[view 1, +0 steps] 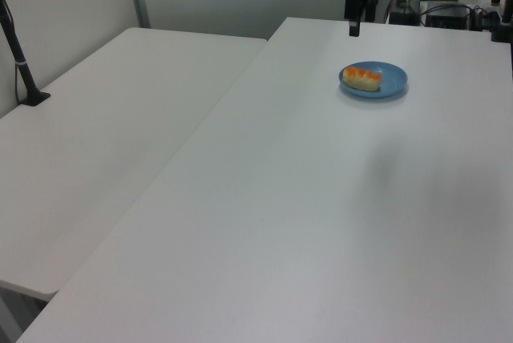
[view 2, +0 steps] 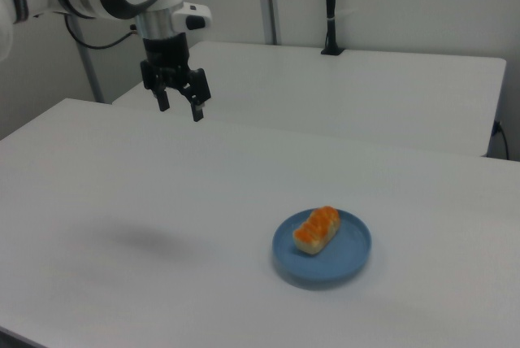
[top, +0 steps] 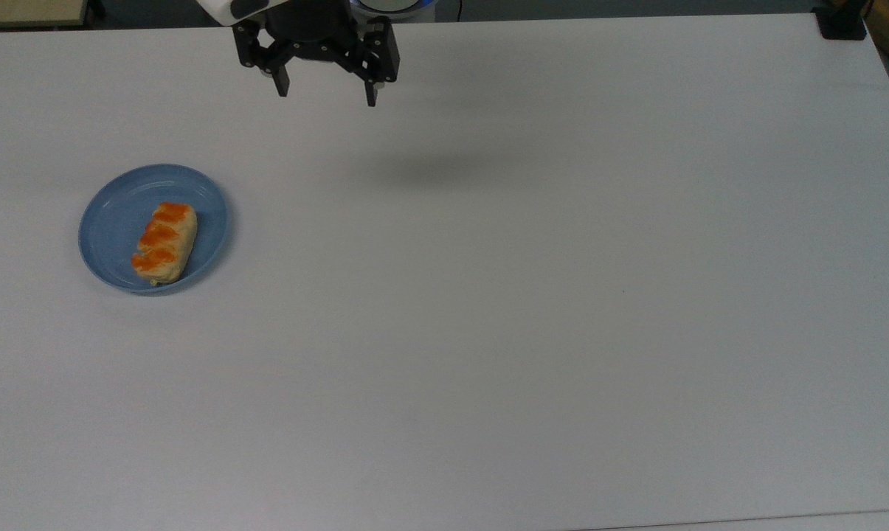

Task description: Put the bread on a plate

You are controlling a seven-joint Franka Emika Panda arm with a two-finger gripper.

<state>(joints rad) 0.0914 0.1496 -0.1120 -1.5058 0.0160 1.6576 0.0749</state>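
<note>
Now the bread (top: 164,243) lies on the plate (top: 112,221); the hand (top: 327,92) hangs well apart, fingers spread, empty.

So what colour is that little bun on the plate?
The bread is pale yellow with orange-brown glazed stripes, clearest in the top view.

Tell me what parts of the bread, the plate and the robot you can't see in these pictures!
- Bread: its underside, which rests on the plate in the top view; its far side in the right view.
- Plate: the patch beneath the bread; its underside, against the table.
- Robot arm: in the top view the upper edge cuts off everything above the open pincer.
- Pincer in the left view: too small to make out its fingers.
</note>
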